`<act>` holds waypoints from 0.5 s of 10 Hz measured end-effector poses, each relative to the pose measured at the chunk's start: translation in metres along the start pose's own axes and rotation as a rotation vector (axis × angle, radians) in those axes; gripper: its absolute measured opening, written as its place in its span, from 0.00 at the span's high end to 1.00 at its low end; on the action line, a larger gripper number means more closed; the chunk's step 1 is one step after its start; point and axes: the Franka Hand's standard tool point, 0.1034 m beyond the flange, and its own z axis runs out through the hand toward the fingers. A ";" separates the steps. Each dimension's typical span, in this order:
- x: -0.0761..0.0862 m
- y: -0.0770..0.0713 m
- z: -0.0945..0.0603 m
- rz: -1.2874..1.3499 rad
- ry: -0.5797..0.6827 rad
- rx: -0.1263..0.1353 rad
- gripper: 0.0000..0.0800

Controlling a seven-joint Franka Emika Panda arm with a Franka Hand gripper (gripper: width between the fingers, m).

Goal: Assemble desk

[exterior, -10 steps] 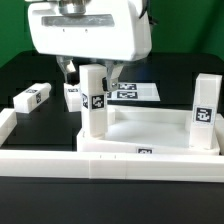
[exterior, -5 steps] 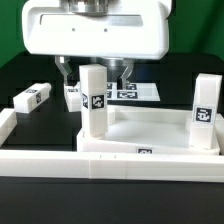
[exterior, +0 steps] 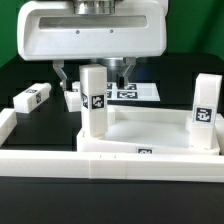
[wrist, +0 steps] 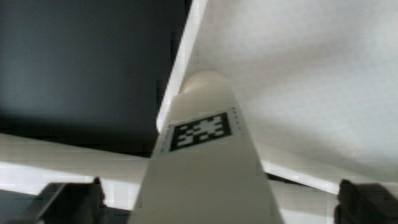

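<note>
The tabletop (exterior: 150,128) held the nine-o'clock leg (exterior: 93,102) and three-o'clock leg (exterior: 204,112) upright in sockets. The gripper (exterior: 93,78) straddled the nine-o'clock leg, jaws apart.

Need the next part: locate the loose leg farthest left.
Exterior view: the loose leg lies flat at far left on the table, left of the nearer upright leg.

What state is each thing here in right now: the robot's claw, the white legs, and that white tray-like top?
White two-finger gripper: open, jaws either side of the nearest leg, not gripping.
White square-section plastic leg: upright in a tabletop corner.
Second white leg: upright in another corner.
Third white leg: lying loose on the black table.
White rimmed rectangular tabletop: flat, two legs standing in it.
</note>
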 end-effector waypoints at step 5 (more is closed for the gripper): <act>0.000 0.000 0.000 -0.031 0.000 0.001 0.64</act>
